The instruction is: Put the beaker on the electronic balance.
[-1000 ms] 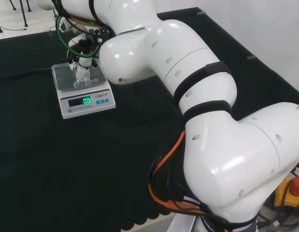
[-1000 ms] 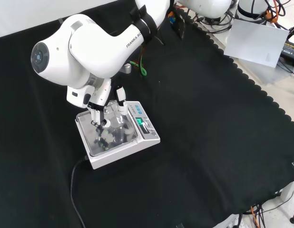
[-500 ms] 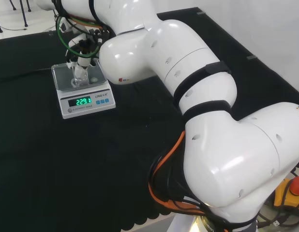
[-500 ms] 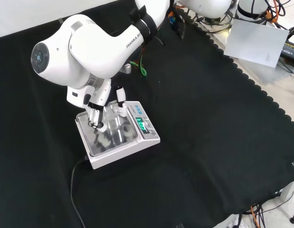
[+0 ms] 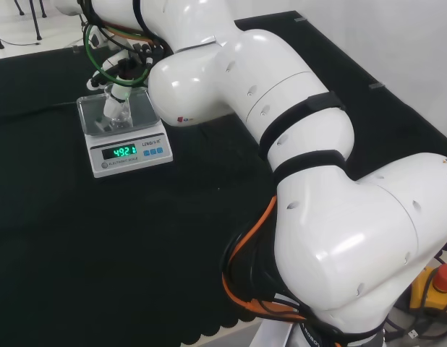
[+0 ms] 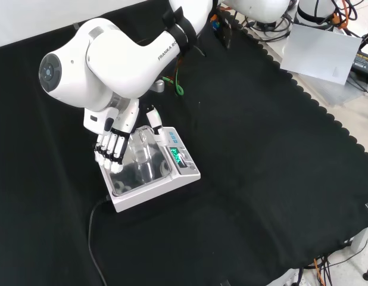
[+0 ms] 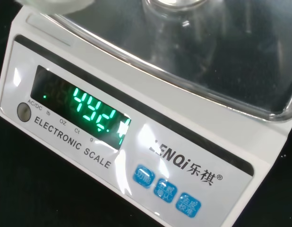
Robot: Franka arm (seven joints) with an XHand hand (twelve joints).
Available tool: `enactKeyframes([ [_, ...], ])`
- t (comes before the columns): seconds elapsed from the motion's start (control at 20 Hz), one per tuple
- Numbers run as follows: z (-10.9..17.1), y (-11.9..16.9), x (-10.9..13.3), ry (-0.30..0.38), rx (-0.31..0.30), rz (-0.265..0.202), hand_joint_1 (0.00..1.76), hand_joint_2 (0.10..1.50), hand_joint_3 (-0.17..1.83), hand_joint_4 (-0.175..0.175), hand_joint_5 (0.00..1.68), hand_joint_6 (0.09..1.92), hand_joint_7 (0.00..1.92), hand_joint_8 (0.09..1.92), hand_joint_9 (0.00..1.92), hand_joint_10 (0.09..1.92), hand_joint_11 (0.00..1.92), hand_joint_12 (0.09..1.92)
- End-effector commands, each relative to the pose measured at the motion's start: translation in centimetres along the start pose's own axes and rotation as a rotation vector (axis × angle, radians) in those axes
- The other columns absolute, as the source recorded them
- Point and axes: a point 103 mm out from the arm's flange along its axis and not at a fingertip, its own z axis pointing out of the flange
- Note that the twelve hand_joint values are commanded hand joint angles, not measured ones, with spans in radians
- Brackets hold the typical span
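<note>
A clear glass beaker (image 6: 142, 156) stands upright on the steel pan of the white electronic balance (image 6: 183, 174), whose green display is lit. In the front view the hand (image 6: 110, 149) hangs over the pan's left side with straight fingers, a small gap away from the beaker; its thumb (image 6: 154, 117) sits beyond the glass. The beaker (image 5: 115, 112) in the head view rests on the balance (image 5: 129, 153) just under the hand (image 5: 121, 78). The wrist view shows the beaker's base (image 7: 176, 7) on the pan (image 7: 240, 71).
A black cable (image 6: 92, 238) runs from the balance toward the cloth's near edge in the front view. A sheet of paper (image 6: 318, 50) lies off the cloth at the top right. The arm's big white link (image 6: 106, 56) looms above the balance.
The fingers were curled round the beaker on the pan; they have straightened and drawn off to the left in the front view. The beaker stays put. The display's digits changed.
</note>
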Motion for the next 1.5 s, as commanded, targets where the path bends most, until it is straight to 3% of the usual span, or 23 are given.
enactKeyframes([
  [0.05, -4.0, -5.7, 1.8, -0.134, 0.067, 0.025, 0.61, 0.79, -0.12, 0.068, 0.00, 0.09, 0.00, 0.09, 0.00, 0.09, 0.00, 0.09],
  [0.25, -8.1, -10.5, 3.1, -0.194, 0.010, 0.011, 0.58, 0.79, -0.11, 0.053, 0.00, 0.09, 0.03, 0.09, 0.00, 0.09, 0.00, 0.09],
  [0.4, -10.9, -14.5, 3.4, -0.203, -0.094, 0.003, 0.53, 0.81, -0.10, 0.043, 0.00, 0.09, 0.07, 0.09, 0.01, 0.09, 0.00, 0.09],
  [0.6, -13.2, -19.5, 3.3, -0.197, -0.228, 0.040, 0.49, 0.83, -0.08, 0.025, 0.08, 0.09, 0.19, 0.09, 0.12, 0.09, 0.00, 0.09],
  [0.7, -13.1, -22.3, 2.7, -0.160, -0.274, 0.069, 0.49, 0.84, -0.06, 0.008, 0.16, 0.09, 0.22, 0.26, 0.14, 0.33, 0.00, 0.14],
  [0.8, -12.3, -25.5, 1.4, -0.133, -0.311, 0.115, 0.49, 0.84, -0.04, -0.002, 0.21, 0.09, 0.22, 0.43, 0.11, 0.63, 0.00, 0.42],
  [0.9, -11.2, -28.3, 0.4, -0.125, -0.369, 0.179, 0.51, 0.86, -0.03, -0.011, 0.27, 0.09, 0.23, 0.56, 0.14, 0.80, 0.00, 0.70],
  [1.0, -9.8, -30.3, -0.5, -0.100, -0.398, 0.244, 0.60, 0.92, 0.00, -0.031, 0.38, 0.09, 0.32, 0.67, 0.32, 0.86, 0.00, 1.20],
  [1.05, -9.1, -31.1, -1.0, -0.076, -0.392, 0.275, 0.64, 0.93, 0.01, -0.041, 0.43, 0.10, 0.37, 0.71, 0.42, 0.87, 0.07, 1.33],
  [1.25, -5.5, -35.3, -2.4, 0.011, -0.392, 0.407, 0.70, 0.96, 0.03, -0.058, 0.51, 0.16, 0.45, 0.77, 0.56, 0.86, 0.22, 1.45],
  [1.4, -3.2, -37.7, -2.9, 0.053, -0.455, 0.492, 0.70, 0.97, 0.04, -0.064, 0.52, 0.23, 0.48, 0.78, 0.59, 0.85, 0.24, 1.45],
  [1.45, 3.9, -38.7, 0.1, 0.073, -0.558, 0.703, 0.71, 0.99, 0.06, -0.073, 0.58, 0.37, 0.54, 0.79, 0.65, 0.83, 0.28, 1.44],
  [1.5, 6.1, -38.9, 1.2, 0.099, -0.580, 0.763, 0.71, 1.00, 0.10, -0.079, 0.61, 0.52, 0.60, 0.79, 0.70, 0.82, 0.31, 1.43],
])
